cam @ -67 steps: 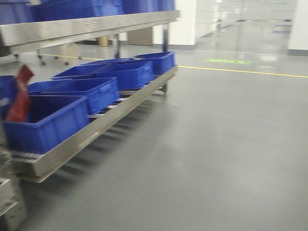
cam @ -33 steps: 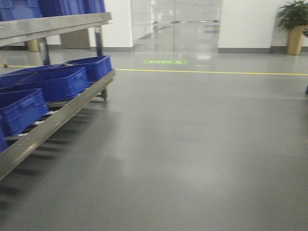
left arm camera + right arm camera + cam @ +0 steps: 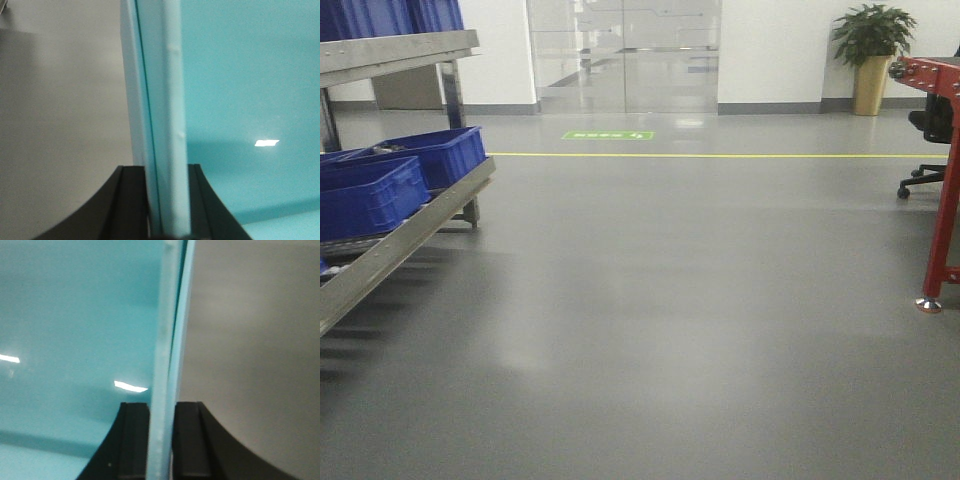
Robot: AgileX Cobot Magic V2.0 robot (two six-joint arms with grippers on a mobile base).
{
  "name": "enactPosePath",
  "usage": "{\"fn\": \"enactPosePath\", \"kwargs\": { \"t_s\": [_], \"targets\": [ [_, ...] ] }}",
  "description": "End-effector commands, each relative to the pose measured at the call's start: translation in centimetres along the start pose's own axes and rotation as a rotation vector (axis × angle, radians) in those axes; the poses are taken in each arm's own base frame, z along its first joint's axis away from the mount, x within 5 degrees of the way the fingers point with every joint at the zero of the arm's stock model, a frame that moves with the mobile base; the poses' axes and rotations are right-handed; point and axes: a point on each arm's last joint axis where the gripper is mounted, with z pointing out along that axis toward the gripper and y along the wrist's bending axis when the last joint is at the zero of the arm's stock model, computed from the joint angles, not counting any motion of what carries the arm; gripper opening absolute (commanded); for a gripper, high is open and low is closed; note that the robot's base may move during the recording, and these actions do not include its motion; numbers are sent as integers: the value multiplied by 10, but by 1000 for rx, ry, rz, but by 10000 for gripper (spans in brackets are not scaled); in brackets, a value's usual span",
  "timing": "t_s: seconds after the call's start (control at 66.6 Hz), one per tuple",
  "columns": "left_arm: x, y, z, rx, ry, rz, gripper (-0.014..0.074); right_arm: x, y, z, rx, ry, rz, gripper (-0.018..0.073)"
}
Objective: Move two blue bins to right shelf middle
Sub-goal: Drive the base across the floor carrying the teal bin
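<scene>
1. Left wrist view: the left gripper has its jaws clamped on an upright side wall of a bin. One black finger sits on the outer face, the other on the inner face.
2. The bin reads pale teal in this view. Its glossy inside fills the right half of the frame, and grey floor shows to the left of the wall.
3. Right wrist view: the right gripper is likewise closed on a bin wall, one finger on each face. The inside of the bin lies to the left and grey floor to the right.
4. Bin location: carried between the two grippers, above bare floor. I cannot tell its height.
5. Front view: a stainless rack stands at the left edge. Stored blue bins sit on its sloping lower level, and more show on the level above.
6. I cannot tell from these views whether this rack carries the right shelf middle.
7. Ahead lies open grey floor, with a yellow line across it and a green floor marking in front of glass doors.
8. Right side: a red frame at the edge, an office chair behind it, and a potted plant against the far wall.
</scene>
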Motion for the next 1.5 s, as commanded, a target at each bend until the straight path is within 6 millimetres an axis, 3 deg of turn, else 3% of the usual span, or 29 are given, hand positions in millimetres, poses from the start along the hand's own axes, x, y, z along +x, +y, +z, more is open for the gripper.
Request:
{"fn": "enactPosePath", "kwargs": {
  "t_s": [0.0, 1.486],
  "targets": [
    [-11, -6, -11, 63, -119, -4, -111, -10, 7, -15, -69, -102, 8, -167],
    [-11, -6, -11, 63, -119, -4, -111, -10, 7, -15, -69, -104, 8, -167]
  ]
}}
